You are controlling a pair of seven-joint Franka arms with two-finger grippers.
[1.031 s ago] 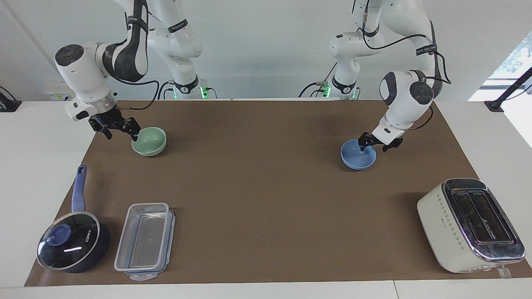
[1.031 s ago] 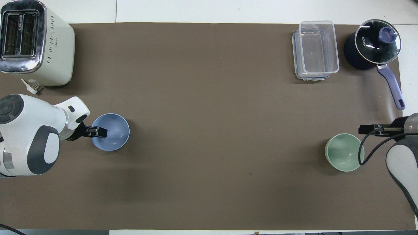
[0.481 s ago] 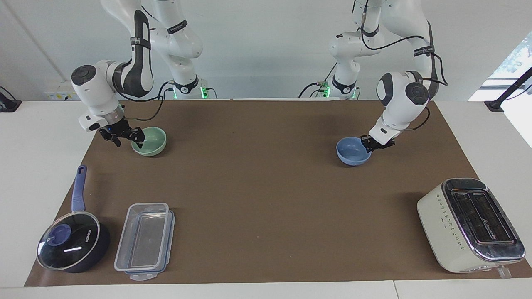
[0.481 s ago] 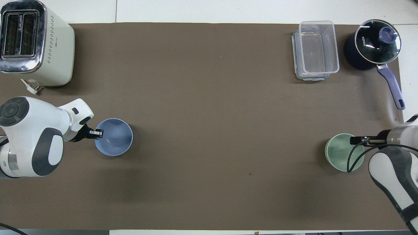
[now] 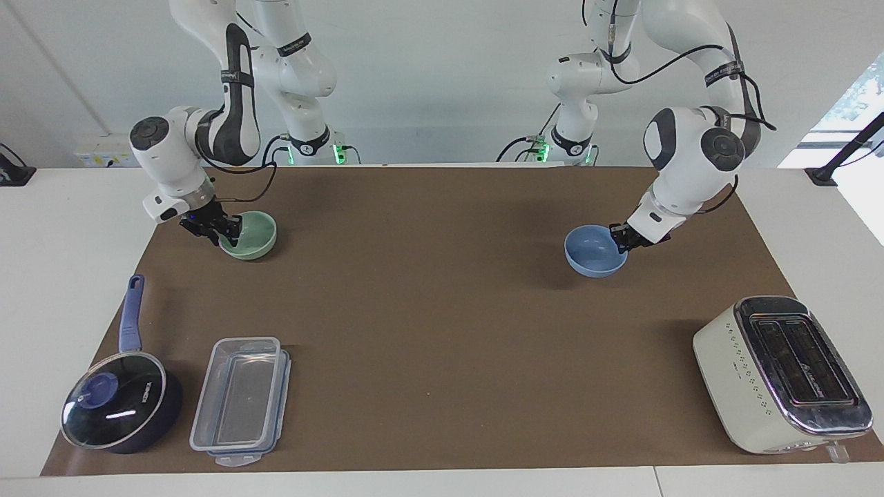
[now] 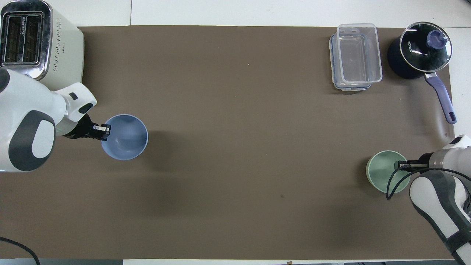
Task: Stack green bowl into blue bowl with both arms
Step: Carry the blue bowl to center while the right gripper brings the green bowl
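Brown matting covers the surface (image 5: 442,331), where the left gripper (image 5: 625,238) pinches the blue bowl (image 5: 592,252) rim at its 3 o'clock, raised, while the right gripper (image 5: 224,231) is closing on the green bowl (image 5: 252,236) rim at its 9 o'clock.

A robotics lab: two mounted arms (image 5: 214,131), bare white walls

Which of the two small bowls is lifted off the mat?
The periwinkle-blue bowl, held at its rim by the left gripper above its shadow. The mint-green bowl sits on the mat.
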